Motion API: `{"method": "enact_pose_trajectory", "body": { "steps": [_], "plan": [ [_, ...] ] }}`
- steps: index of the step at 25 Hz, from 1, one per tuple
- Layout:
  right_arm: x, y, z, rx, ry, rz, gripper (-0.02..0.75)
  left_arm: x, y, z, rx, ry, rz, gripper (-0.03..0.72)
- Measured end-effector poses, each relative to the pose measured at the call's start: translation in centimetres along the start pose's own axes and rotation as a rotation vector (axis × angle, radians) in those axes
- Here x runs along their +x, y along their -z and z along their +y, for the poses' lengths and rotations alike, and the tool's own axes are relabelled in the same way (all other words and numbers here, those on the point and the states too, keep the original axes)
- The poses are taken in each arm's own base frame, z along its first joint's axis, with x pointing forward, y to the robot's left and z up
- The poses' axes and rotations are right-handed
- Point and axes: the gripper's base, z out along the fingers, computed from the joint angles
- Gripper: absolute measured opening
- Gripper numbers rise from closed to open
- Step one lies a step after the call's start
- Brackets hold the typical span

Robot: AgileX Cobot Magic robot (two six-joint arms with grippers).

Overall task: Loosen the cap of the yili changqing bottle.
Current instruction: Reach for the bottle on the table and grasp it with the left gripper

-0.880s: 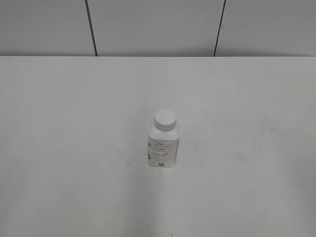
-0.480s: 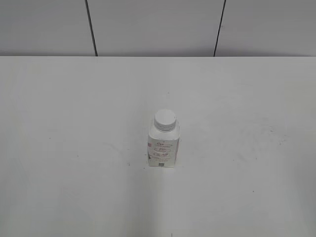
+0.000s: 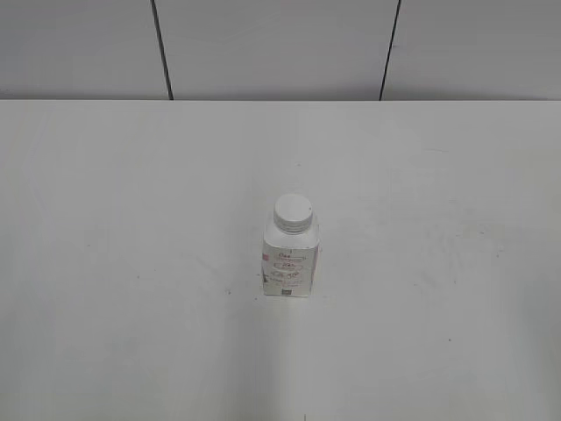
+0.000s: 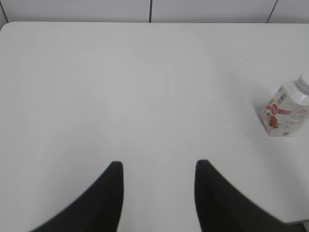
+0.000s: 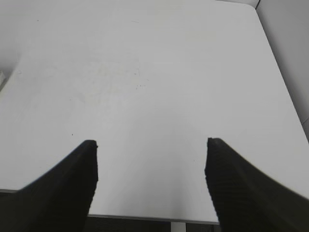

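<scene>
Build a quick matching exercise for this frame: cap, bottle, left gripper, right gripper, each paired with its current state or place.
Column 1:
1. cap
2. yili changqing bottle
3. left gripper
4. right gripper

Column 2:
A. open, bottle at the right edge of its view
B. upright on the table
C. open, only bare table between its fingers
D. seated on the bottle's neck

Pairs: 1-D, 2-B, 3-A, 4-C

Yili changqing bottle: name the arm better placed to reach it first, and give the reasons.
Left, tentatively. The left wrist view shows the yili changqing bottle upright ahead-right of the open left gripper. The open right gripper faces bare table; its view shows no clear bottle.
</scene>
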Motion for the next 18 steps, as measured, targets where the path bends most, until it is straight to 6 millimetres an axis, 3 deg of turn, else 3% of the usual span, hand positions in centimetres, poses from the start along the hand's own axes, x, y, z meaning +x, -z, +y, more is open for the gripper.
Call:
{"method": "enact_pose_trajectory", "body": {
  "steps": [8,14,18],
  "plan": [
    [0.0,0.0,0.0,0.000,0.000,0.000,0.550,-0.3,0.2,-0.2,0.015,0.008,-0.021,0.312],
    [0.0,0.0,0.0,0.000,0.000,0.000,0.550,-4.8,0.9,-0.2,0.009,0.008,-0.141,0.312],
    [0.0,0.0,0.0,0.000,0.000,0.000,0.550,-7.4,-1.4,0.0,-0.005,0.008,-0.167,0.312]
  ]
}}
